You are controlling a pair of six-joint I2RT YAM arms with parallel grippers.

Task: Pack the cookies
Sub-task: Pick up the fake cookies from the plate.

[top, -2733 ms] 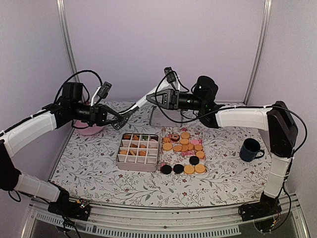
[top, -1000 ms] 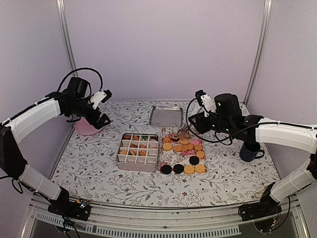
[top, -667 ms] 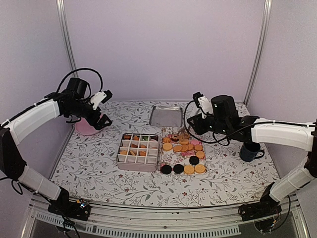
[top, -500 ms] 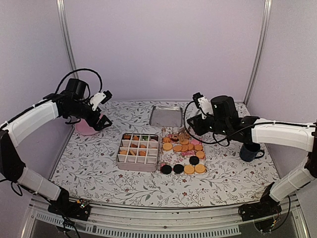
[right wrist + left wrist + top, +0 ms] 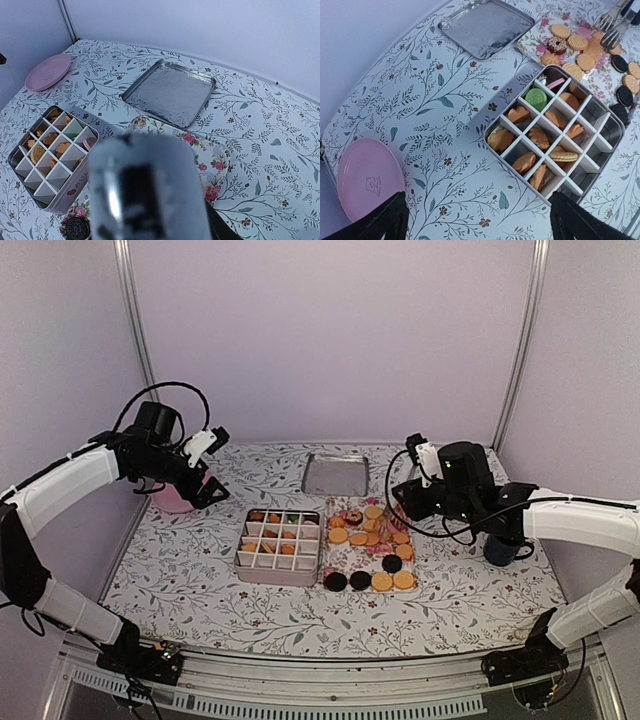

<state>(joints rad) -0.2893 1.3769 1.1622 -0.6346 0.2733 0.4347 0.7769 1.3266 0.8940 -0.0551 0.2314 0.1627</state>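
**Cookies divided between tin and tray**

The left gripper [image 5: 212, 488] is held above the pink plate [image 5: 370, 177], its jaws spread fully wide with nothing between them. The right gripper [image 5: 398, 512] is poised over the cookies [image 5: 371, 538] laid on the floral tray [image 5: 350, 560]. Its jaws are partly open. More cookies are seen in the divided tin [image 5: 275, 575], just left of the tray.

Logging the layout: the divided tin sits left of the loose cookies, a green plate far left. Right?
The plate is pink, not green; the left wrist view shows it. The tin does sit left of the loose cookies.
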